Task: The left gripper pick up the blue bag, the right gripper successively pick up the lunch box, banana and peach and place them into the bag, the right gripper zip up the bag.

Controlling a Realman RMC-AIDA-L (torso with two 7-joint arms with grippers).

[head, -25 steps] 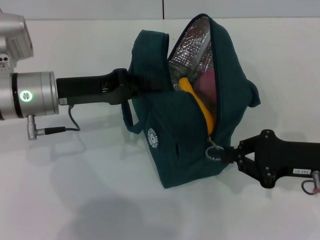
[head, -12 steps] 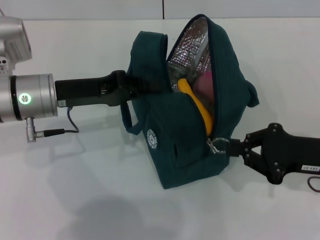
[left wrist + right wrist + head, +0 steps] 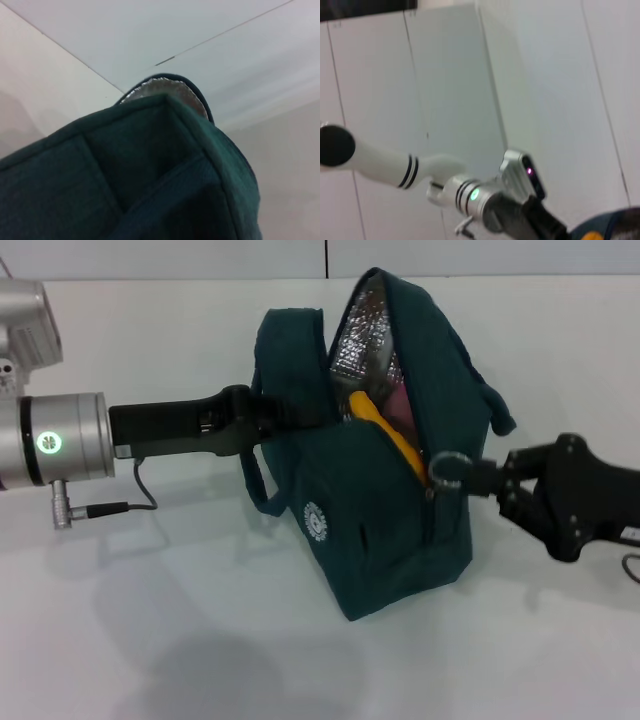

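Observation:
The blue bag (image 3: 370, 510) is a dark teal insulated bag standing tilted on the white table, its top open and showing silver lining (image 3: 358, 328). A yellow banana (image 3: 388, 435) and the pink peach (image 3: 401, 405) show inside; the lunch box is hidden. My left gripper (image 3: 296, 415) is shut on the bag's left side by the handle and holds it. My right gripper (image 3: 478, 477) is at the bag's right side, shut on the ring-shaped zipper pull (image 3: 444, 468), partway up the zip. The left wrist view shows mostly bag fabric (image 3: 150, 175).
The white table (image 3: 200, 640) runs all round the bag, with a wall behind it. A grey cable (image 3: 120, 505) hangs under my left arm. In the right wrist view my left arm (image 3: 485, 200) stands before white wall panels, with the bag's edge (image 3: 612, 225) at the corner.
My right gripper has risen with the zipper pull, closing the lower part of the zip. The bag has tipped and narrowed at its opening. The left arm has held still.

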